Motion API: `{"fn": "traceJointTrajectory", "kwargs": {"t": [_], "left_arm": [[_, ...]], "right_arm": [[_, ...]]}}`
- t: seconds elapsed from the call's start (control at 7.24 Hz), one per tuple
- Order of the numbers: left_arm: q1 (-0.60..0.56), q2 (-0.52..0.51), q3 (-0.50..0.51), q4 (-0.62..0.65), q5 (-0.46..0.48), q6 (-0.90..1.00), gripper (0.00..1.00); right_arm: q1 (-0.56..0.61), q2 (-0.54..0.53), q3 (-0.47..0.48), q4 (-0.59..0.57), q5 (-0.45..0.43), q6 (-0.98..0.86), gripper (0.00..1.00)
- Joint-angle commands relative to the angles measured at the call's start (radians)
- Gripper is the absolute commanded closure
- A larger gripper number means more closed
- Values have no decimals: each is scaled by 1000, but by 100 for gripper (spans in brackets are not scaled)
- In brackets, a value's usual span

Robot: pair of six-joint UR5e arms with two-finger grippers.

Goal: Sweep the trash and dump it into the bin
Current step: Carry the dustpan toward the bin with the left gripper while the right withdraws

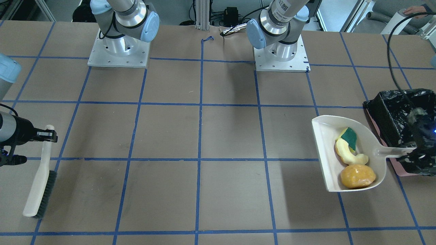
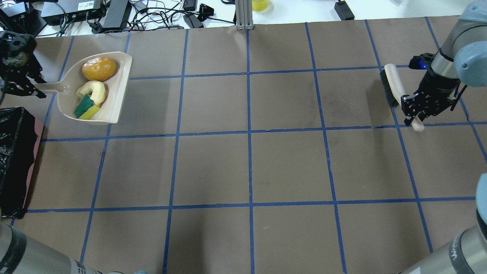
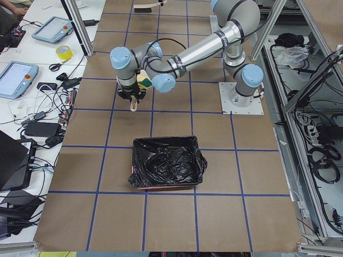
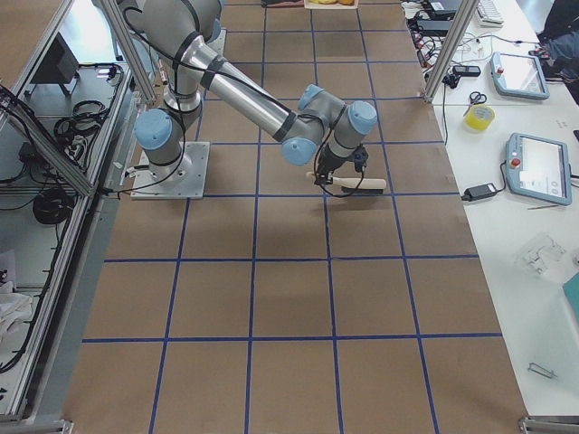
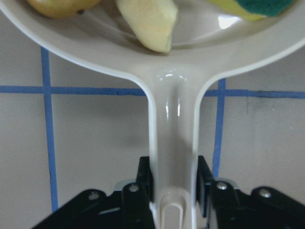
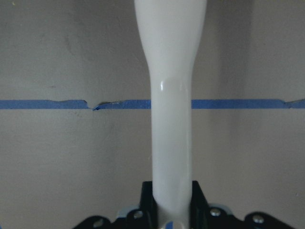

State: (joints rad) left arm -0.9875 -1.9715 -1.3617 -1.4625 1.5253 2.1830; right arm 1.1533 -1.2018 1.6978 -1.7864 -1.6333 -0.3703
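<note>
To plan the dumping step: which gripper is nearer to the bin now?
Left. The left gripper grips the handle of the dustpan just beside the bin; the right gripper holds the brush at the table's opposite end.

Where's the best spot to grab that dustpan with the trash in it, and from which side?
Take the dustpan by its narrow handle, probably coming from above, clamping both sides. The left gripper grips it so, with the trash inside.
</note>
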Motion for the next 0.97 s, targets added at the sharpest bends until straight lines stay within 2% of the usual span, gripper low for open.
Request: {"fn": "traceJointTrajectory", "kwargs": {"t": [0.0,0.41,0.83], "left_arm": [[148,-23,103,-94,9,226,84],[253,-62,202,-87,106,501,84],[312,-136,230,123,139,794,82]], "right_arm": [[5,-8,25,-7,1,11,100],[22,-21,39,-13,-5,-16,100],[22,-21,42,-33,-11,-27,100]]}}
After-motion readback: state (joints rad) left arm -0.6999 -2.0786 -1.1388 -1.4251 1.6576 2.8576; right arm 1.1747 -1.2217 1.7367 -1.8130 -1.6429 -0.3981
